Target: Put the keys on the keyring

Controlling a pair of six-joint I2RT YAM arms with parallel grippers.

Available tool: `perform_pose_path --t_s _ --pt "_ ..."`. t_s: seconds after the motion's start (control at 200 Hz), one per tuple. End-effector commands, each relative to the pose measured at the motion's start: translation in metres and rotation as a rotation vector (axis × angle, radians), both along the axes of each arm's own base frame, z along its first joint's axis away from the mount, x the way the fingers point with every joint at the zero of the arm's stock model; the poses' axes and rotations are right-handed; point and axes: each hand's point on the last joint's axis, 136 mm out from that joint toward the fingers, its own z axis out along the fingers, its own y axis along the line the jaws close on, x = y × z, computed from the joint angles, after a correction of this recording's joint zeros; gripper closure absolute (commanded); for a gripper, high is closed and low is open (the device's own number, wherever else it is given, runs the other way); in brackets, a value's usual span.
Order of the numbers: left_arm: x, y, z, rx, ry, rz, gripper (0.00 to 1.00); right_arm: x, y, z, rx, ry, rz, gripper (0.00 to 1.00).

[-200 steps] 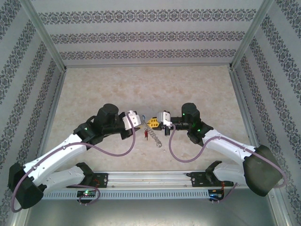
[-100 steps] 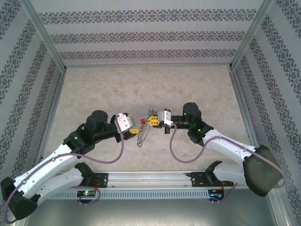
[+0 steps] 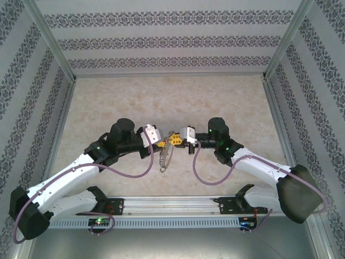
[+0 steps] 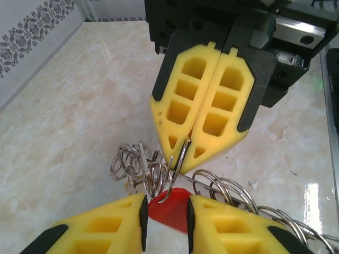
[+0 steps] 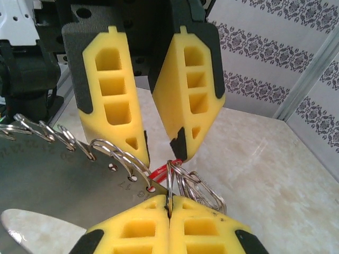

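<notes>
Two arms, the left arm (image 3: 64, 181) and the right arm (image 3: 259, 167), reach over the marbled table (image 3: 108, 102) and meet nose to nose near its middle. The right gripper (image 3: 172, 140) serves as the fixed point. Its fingers are pressed together, clamped on one wire ring (image 4: 183, 152) of the keyring (image 3: 164, 159). From that clamp the rest of the keyring trails away as a string of silvery rings, its long axis running from the right gripper toward the near edge of the table.

Straight opposite the right gripper, almost touching it, sits the left gripper (image 3: 163, 142) with its fingers standing apart. The red key (image 4: 170, 209) lies in that gap, its plastic head just short of the right gripper's tips and close beside the pinched ring. Whether the left pads actually press on the red head cannot be told, and the key's blade is hidden.

The coming move probably turns on this short line: the key lies dead ahead of the left gripper, with the ring directly beyond it, so the left arm is the one placed to bring key and ring together.
</notes>
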Motion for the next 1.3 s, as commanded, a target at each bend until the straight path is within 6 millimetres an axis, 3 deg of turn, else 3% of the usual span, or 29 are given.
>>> perform_pose_path --t_s 0.0,0.295,0.654,0.819,1.089,1.299 --pt "-0.004 -0.006 0.026 -0.066 -0.074 -0.052 0.72 -0.008 0.008 0.025 0.058 -0.073 0.058 1.00" --pt "-0.015 -0.006 0.023 -0.044 -0.052 -0.101 0.81 -0.006 0.009 0.022 0.043 -0.079 0.049 1.00" --pt "-0.011 -0.011 0.004 0.037 0.009 -0.125 0.85 -0.011 0.012 0.023 0.037 -0.087 0.071 1.00" --pt "-0.007 -0.009 -0.002 0.073 0.019 -0.115 0.82 -0.012 0.012 0.026 0.039 -0.091 0.071 1.00" --pt "-0.018 -0.004 -0.003 0.060 -0.025 -0.144 0.68 -0.011 0.011 0.025 0.038 -0.087 0.068 1.00" --pt "-0.011 -0.005 -0.007 0.089 -0.006 -0.125 0.74 -0.015 0.013 0.028 0.043 -0.089 0.094 1.00"
